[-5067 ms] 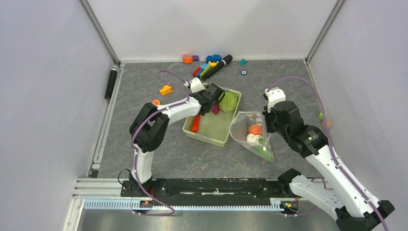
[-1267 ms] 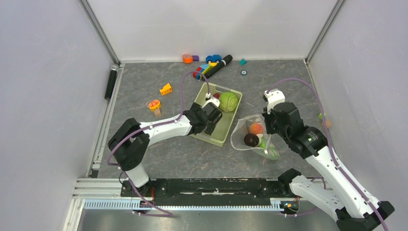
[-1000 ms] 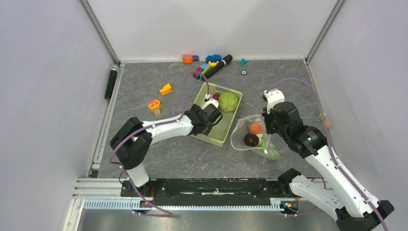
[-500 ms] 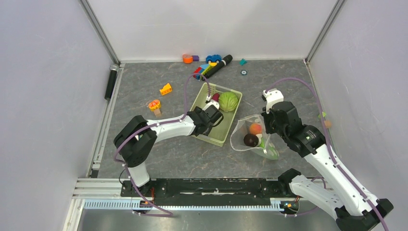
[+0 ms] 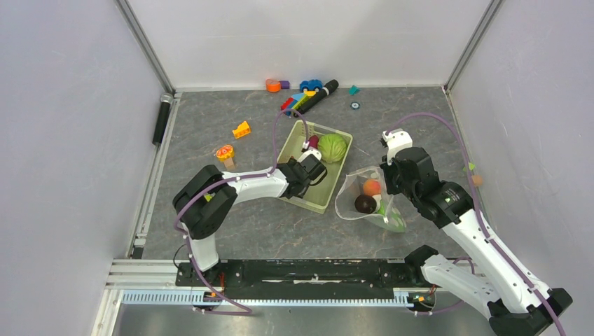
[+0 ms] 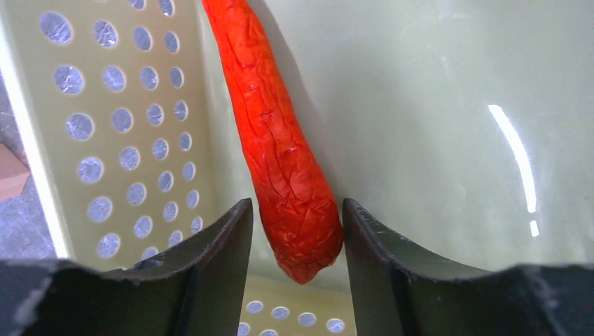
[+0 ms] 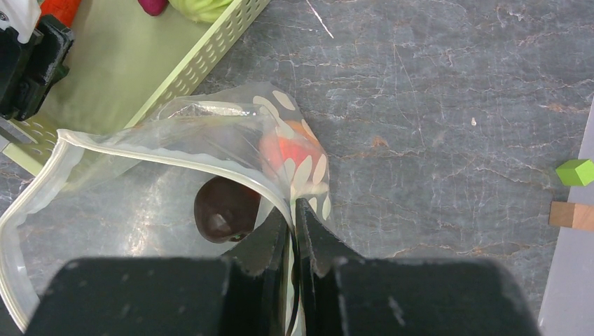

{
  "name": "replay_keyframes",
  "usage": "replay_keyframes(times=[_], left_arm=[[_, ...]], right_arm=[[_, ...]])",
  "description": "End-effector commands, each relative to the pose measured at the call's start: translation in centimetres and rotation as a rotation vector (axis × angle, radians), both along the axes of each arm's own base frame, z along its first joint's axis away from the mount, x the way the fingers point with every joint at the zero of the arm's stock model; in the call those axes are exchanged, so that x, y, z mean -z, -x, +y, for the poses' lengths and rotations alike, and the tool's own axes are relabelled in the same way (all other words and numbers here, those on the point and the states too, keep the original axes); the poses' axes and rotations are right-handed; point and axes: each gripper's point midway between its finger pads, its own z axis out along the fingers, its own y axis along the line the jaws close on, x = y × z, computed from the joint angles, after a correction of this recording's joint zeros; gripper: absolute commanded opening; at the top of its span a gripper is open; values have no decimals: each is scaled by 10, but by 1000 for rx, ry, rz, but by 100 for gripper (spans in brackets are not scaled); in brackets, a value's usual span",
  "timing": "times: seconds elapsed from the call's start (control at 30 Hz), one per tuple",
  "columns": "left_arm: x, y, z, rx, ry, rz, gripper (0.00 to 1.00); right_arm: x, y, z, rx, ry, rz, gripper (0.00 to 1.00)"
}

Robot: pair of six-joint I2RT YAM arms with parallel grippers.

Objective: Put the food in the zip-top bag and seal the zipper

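L end effector (image 6: 294, 210) astride carrot (image 6: 273, 126) (hard by basket wall (image 6: 119, 140)).

A grey marbled table (image 5: 210, 126) is seen, with a pale green slotted basket (image 5: 329, 129) set near its middle and a clear dotted zip-top bag (image 5: 347, 197) rested just beside it on the right. Colourful building-block toys (image 5: 302, 98) are scattered along the far edge, and 1 yellow block (image 5: 242, 129) is left apart from them. 2 more, a green block (image 7: 576, 171) and a wooden block (image 7: 571, 215), are lodged at the right wall.
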Motion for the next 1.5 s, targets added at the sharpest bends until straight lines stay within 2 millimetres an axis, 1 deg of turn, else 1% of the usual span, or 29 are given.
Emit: replay_keyframes(times=[0.0, 0.13, 0.27, 0.33, 0.43, 0.47, 0.63, 0.7, 0.8, 0.93, 1.03, 1.07, 1.13, 1.23, 1.3, 1.37, 1.47], left_arm=[[8, 3, -16, -25, 88, 34, 54], [2, 3, -23, -18, 129, 35, 44], [-7, 3, -27, -17, 163, 26, 28], [-14, 2, -28, -17, 185, 14, 22], [-31, -1, -34, -11, 242, -22, 6], [-37, -2, -37, -6, 261, -33, 2], [-81, -6, -50, 52, 376, -101, 2], [-103, -2, -60, 108, 456, -127, 2], [-129, 8, -71, 193, 565, -148, 2], [-153, 19, -75, 251, 638, -157, 2], [-169, 40, -87, 380, 720, -132, 2], [-173, 53, -94, 456, 755, -109, 3], [-184, 73, -103, 587, 799, -107, 4], [-201, 102, -109, 768, 874, -122, 7], [-208, 118, -111, 867, 905, -124, 12], [-211, 136, -113, 964, 909, -121, 12], [-208, 156, -116, 1110, 885, -110, 11]], right_arm=[[-14, -6, -1, 8, -6, -48, 12], [-13, -5, -1, 8, -7, -46, 12], [-14, -5, -1, 8, -9, -48, 12], [-13, -6, -1, 10, -7, -47, 12], [-13, -5, -1, 7, -10, -45, 12], [-14, -5, -1, 8, -11, -47, 12], [-13, -5, 0, 3, -11, -43, 12], [-13, -5, 0, 6, -11, -43, 12], [-14, -5, -1, 9, -11, -47, 12], [-14, -5, 0, 5, -12, -46, 12], [-13, -5, 0, 6, -12, -44, 12], [-13, -5, 0, 5, -14, -46, 12], [-15, -5, -1, 8, -13, -50, 12], [-15, -5, 0, 4, -16, -49, 12], [-15, -5, 1, 1, -18, -47, 12], [-15, -5, 1, 0, -16, -48, 12], [-14, -4, 2, -7, -19, -45, 12]])
